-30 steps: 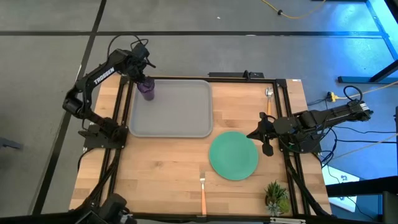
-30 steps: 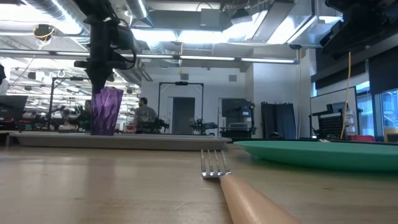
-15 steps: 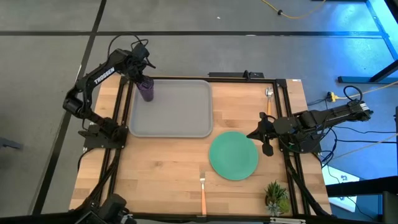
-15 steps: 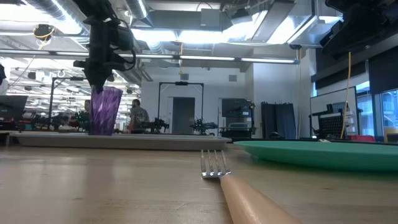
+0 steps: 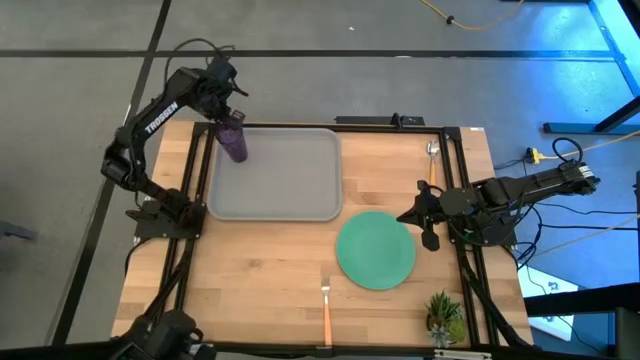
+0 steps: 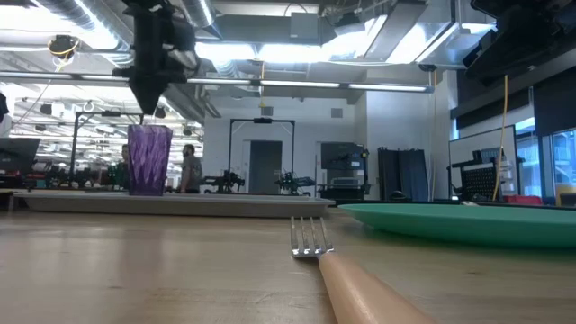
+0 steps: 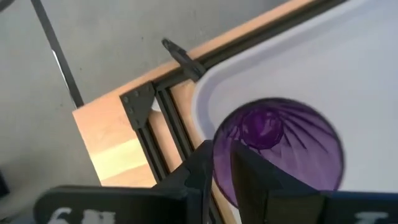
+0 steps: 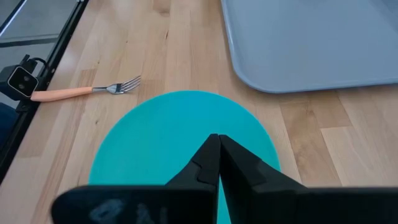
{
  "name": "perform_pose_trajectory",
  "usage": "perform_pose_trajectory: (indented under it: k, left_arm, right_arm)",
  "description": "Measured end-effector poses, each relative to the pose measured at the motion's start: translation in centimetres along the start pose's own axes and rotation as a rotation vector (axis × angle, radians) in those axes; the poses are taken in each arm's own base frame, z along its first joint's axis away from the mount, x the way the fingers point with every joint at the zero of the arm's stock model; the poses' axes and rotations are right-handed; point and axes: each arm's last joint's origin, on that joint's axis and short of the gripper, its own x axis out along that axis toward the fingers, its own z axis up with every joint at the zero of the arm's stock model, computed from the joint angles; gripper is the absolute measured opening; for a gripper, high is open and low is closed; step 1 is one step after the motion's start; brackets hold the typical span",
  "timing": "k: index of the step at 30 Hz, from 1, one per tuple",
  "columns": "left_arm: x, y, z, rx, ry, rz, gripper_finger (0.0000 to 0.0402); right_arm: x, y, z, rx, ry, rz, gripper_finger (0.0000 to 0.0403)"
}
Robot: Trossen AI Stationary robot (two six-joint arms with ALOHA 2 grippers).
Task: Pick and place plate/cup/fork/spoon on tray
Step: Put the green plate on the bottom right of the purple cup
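The purple cup (image 5: 234,143) stands upright on its base in the far left corner of the grey tray (image 5: 290,190). My left gripper (image 6: 147,106) hangs just above the cup's rim (image 7: 277,149), open, pointing steeply down, and touches nothing. The teal plate (image 5: 375,250) lies flat on the table, right of the tray. My right gripper (image 8: 217,146) is shut and hovers over the plate's right side. The fork (image 5: 326,305) lies at the near edge. The spoon (image 5: 433,160) lies at the far right.
A small potted plant (image 5: 443,315) stands at the near right corner. A black frame (image 5: 400,122) runs around the table's edge. Most of the tray's floor (image 8: 311,37) is bare. Bare wood lies between the tray and the fork.
My left gripper has opened, let go of the cup and gone straight up until its fingertips are clear of the rim. The cup has stayed upright on the tray's far left corner. My right arm has kept still.
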Motion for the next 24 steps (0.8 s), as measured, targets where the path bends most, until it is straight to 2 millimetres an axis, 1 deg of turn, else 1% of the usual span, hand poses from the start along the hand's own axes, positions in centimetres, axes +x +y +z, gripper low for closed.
perform_pose_trajectory:
  k: [4,6,9,12,15,20,24]
  left_arm:
    - [-2.9,-0.2,0.6,0.008,-0.063,-0.028,0.0050]
    - [-4.6,-0.5,0.9,0.019,-0.102,-0.078,0.0050]
    - [-7.2,-1.3,1.1,0.061,-0.168,-0.159,0.0050]
    - [-9.2,-2.5,0.8,0.117,-0.209,-0.198,0.0051]
    - [-10.6,-4.1,0.0,0.198,-0.209,-0.231,0.0051]
    - [-11.8,-7.1,-2.3,0.377,-0.132,-0.271,0.0051]
    - [-12.7,-9.2,-4.0,0.393,-0.102,-0.312,0.0051]
  right_arm:
    - [0.0,0.0,0.0,0.003,-0.004,0.001,0.0014]
    - [0.0,0.1,0.2,0.005,-0.019,0.006,0.0014]
    - [0.0,0.1,0.6,0.012,-0.057,0.015,0.0014]
    - [-0.1,0.3,1.0,0.031,-0.101,0.028,0.0014]
    - [-0.1,0.3,1.4,0.022,-0.146,0.031,0.0014]
    - [-0.1,0.4,1.8,0.008,-0.181,0.037,0.0014]
    - [-0.1,0.4,1.8,0.008,-0.181,0.037,0.0014]
